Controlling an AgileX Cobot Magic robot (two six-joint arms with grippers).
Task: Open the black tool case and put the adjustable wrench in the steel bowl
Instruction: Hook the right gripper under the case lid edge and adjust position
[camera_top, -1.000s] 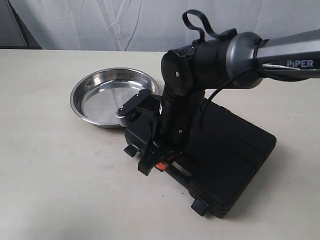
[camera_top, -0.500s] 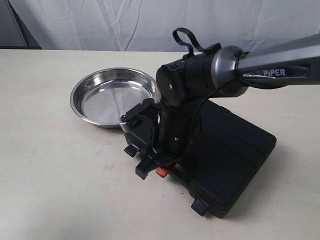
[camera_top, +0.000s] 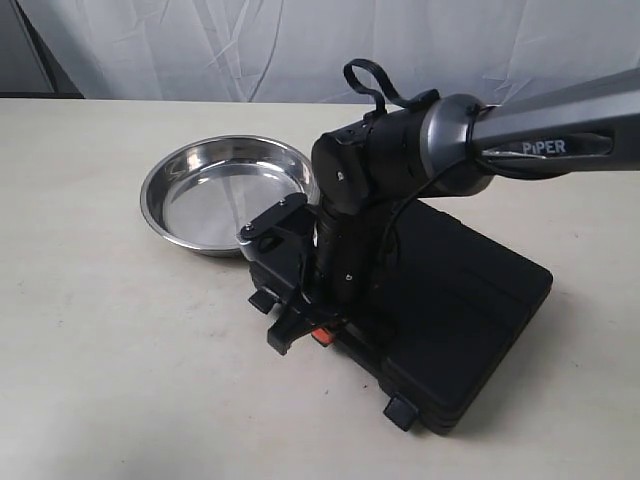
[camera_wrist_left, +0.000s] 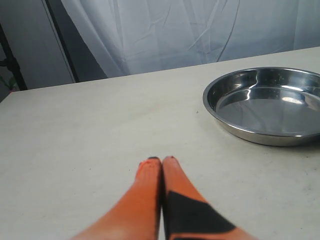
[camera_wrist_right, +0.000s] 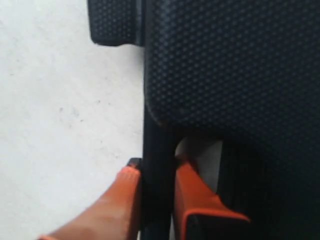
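Note:
The black tool case (camera_top: 470, 300) lies shut on the table, with its handle edge toward the front left. My right gripper (camera_top: 312, 332) points down at that edge. In the right wrist view my right gripper (camera_wrist_right: 157, 167) is shut on the case's handle bar (camera_wrist_right: 159, 145), one orange finger outside it and one in the slot. The textured lid (camera_wrist_right: 225, 75) fills the upper right of that view. My left gripper (camera_wrist_left: 162, 161) is shut on nothing, over the bare table, apart from the empty bowl (camera_wrist_left: 225, 125). The adjustable wrench is hidden.
Two clip latches (camera_top: 262, 300) (camera_top: 400, 411) stick out from the case's front edge; one latch (camera_wrist_right: 112, 22) shows beside the lid. A white curtain hangs behind the table. A dark stand (camera_wrist_left: 10, 60) is at the table's far side.
The right arm's wrist has come down and slightly left, bringing its gripper lower onto the case's handle edge. The case, bowl and latches have not moved.

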